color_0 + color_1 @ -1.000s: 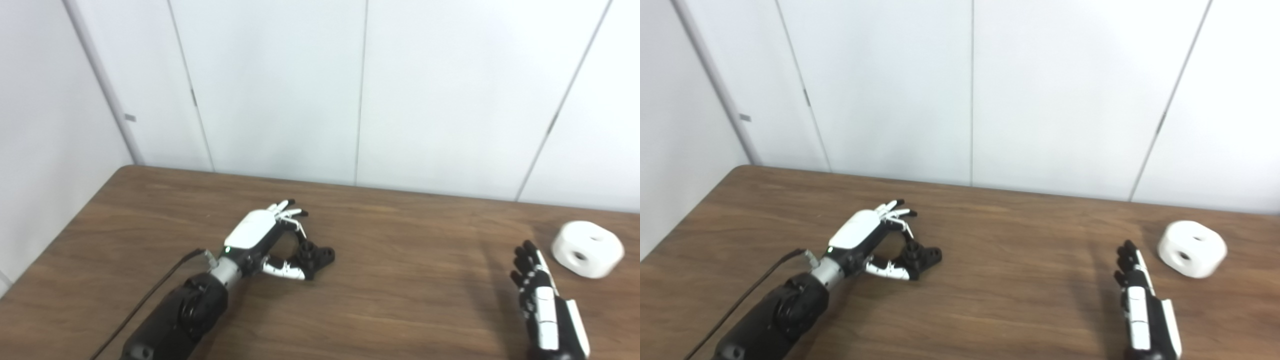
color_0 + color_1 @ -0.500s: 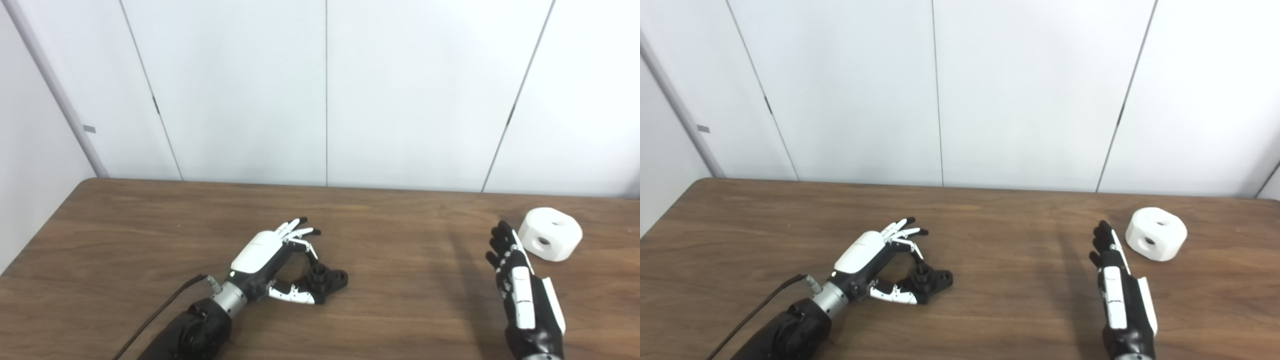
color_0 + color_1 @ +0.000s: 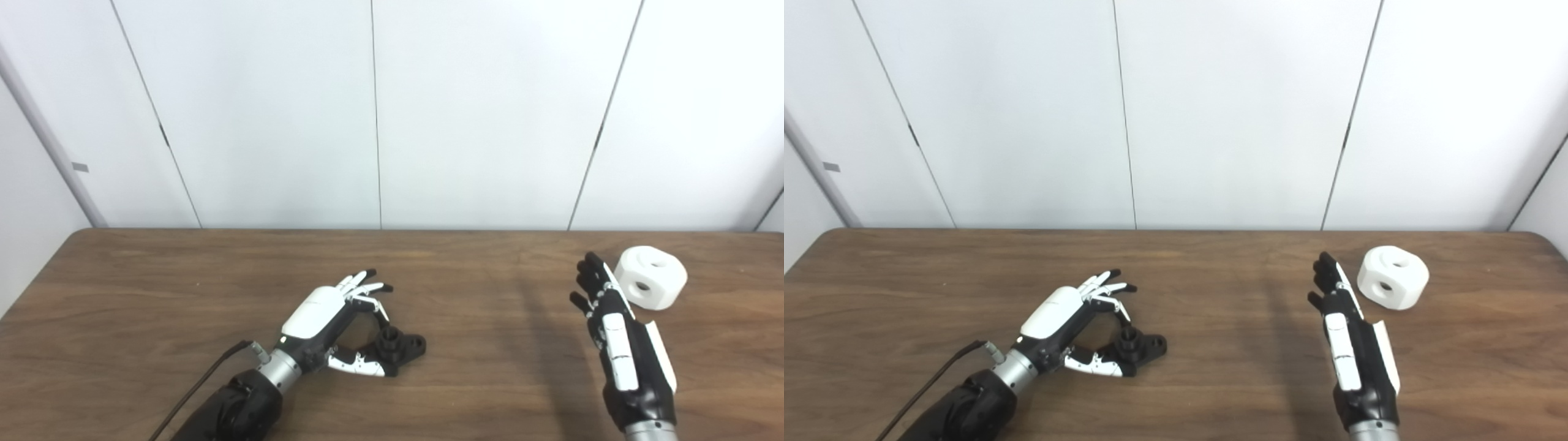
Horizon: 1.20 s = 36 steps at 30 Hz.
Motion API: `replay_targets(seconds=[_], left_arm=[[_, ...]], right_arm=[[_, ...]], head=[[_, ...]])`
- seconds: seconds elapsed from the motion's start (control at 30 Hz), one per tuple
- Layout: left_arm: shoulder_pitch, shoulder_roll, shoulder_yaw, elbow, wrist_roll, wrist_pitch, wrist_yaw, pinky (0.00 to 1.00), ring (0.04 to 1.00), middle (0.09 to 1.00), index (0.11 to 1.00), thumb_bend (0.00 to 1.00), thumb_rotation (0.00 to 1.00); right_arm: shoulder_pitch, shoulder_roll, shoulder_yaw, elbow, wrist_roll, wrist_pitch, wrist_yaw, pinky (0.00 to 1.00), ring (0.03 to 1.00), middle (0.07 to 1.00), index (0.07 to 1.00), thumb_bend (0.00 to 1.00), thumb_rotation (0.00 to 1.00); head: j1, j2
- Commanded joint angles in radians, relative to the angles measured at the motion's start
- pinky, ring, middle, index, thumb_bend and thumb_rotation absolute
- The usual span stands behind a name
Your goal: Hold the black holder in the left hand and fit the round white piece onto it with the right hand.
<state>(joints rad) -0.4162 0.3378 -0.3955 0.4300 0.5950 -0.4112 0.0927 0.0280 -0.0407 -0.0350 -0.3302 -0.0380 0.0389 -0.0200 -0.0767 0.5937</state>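
Your hands, the left holding the black holder, the right open and empty

Your left hand (image 3: 324,318) curls around the black holder (image 3: 398,348) at lower centre of the tabletop (image 3: 184,282); your right hand (image 3: 618,343) stands spread just beside the round white piece (image 3: 650,286), right of frame.

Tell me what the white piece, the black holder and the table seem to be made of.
White piece: likely matte plastic, uniform and dull, possibly printed.
Black holder: probably matte black plastic, moulded or printed.
Table: wood or wood-look laminate; brown grain streaks, slight sheen.
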Motion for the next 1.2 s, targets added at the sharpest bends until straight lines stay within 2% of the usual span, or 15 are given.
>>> replay_targets(seconds=[0.0,0.1,0.2,0.3,0.37,0.43,0.53,0.63,0.73,0.83,0.9,1.07,1.17], left_arm=[[0.010,0.013,-0.015,0.026,0.016,0.001,-0.046,1.00,1.000,0.875,0.482,0.52,0.05],[0.014,0.023,-0.014,0.013,0.004,0.000,-0.069,1.00,1.000,0.874,0.482,0.52,0.05],[0.014,0.030,-0.019,0.006,0.009,0.002,-0.082,1.00,1.000,0.871,0.482,0.52,0.05],[0.014,0.036,-0.020,0.001,0.005,-0.002,-0.093,1.00,1.000,0.867,0.483,0.52,0.05],[0.013,0.040,-0.021,0.000,0.002,-0.009,-0.099,1.00,1.000,0.865,0.483,0.52,0.05],[0.012,0.044,-0.020,-0.002,-0.003,-0.012,-0.110,1.00,1.000,0.862,0.482,0.52,0.05],[0.013,0.048,-0.019,-0.006,-0.012,-0.015,-0.127,1.00,1.000,0.861,0.482,0.52,0.05],[0.013,0.052,-0.021,-0.006,-0.014,-0.018,-0.133,1.00,1.000,0.859,0.482,0.52,0.05],[0.012,0.054,-0.020,0.001,-0.020,-0.026,-0.141,1.00,1.000,0.856,0.482,0.52,0.05],[0.009,0.056,-0.022,0.010,-0.019,-0.031,-0.147,1.00,1.000,0.855,0.482,0.52,0.05],[0.008,0.057,-0.024,0.017,-0.018,-0.039,-0.146,1.00,1.000,0.852,0.482,0.52,0.05],[0.006,0.063,-0.029,0.035,-0.024,-0.053,-0.143,1.00,1.000,0.850,0.483,0.52,0.05],[0.006,0.069,-0.031,0.038,-0.029,-0.056,-0.143,1.00,1.000,0.851,0.483,0.52,0.05]], right_arm=[[-0.016,-0.007,0.006,-0.068,-0.025,-0.017,0.002,0.89,0.942,0.935,0.919,0.43,0.93],[-0.017,-0.032,0.004,-0.117,-0.064,-0.005,0.009,0.90,0.952,0.937,0.917,0.43,0.92],[-0.026,-0.053,-0.006,-0.173,-0.107,0.033,0.008,0.89,0.943,0.926,0.888,0.43,0.84],[-0.038,-0.072,-0.021,-0.219,-0.160,0.068,0.001,0.83,0.912,0.905,0.863,0.42,0.74],[-0.056,-0.094,-0.053,-0.248,-0.158,0.102,0.000,0.83,0.920,0.908,0.861,0.44,0.66],[-0.080,-0.127,-0.094,-0.268,-0.157,0.120,-0.003,0.79,0.909,0.904,0.861,0.47,0.62],[-0.115,-0.173,-0.152,-0.287,-0.201,0.139,-0.017,0.77,0.880,0.878,0.837,0.48,0.60],[-0.138,-0.207,-0.205,-0.299,-0.206,0.164,-0.024,0.81,0.883,0.854,0.825,0.48,0.60],[-0.157,-0.235,-0.242,-0.308,-0.231,0.211,-0.029,0.79,0.875,0.847,0.811,0.49,0.53],[-0.167,-0.272,-0.263,-0.281,-0.270,0.224,-0.031,0.75,0.863,0.848,0.805,0.53,0.44],[-0.171,-0.294,-0.276,-0.250,-0.286,0.230,-0.033,0.75,0.869,0.857,0.808,0.56,0.40],[-0.181,-0.347,-0.291,-0.152,-0.322,0.219,-0.045,0.73,0.846,0.844,0.800,0.62,0.38],[-0.190,-0.364,-0.301,-0.083,-0.304,0.190,-0.058,0.69,0.824,0.830,0.789,0.66,0.35]], head=[[-0.009,0.001],[-0.027,0.000],[-0.045,-0.001],[-0.059,0.000],[-0.068,0.001],[-0.079,0.004],[-0.093,0.004],[-0.104,0.001],[-0.119,-0.001],[-0.133,-0.006],[-0.140,-0.009],[-0.167,-0.018],[-0.178,-0.021]])
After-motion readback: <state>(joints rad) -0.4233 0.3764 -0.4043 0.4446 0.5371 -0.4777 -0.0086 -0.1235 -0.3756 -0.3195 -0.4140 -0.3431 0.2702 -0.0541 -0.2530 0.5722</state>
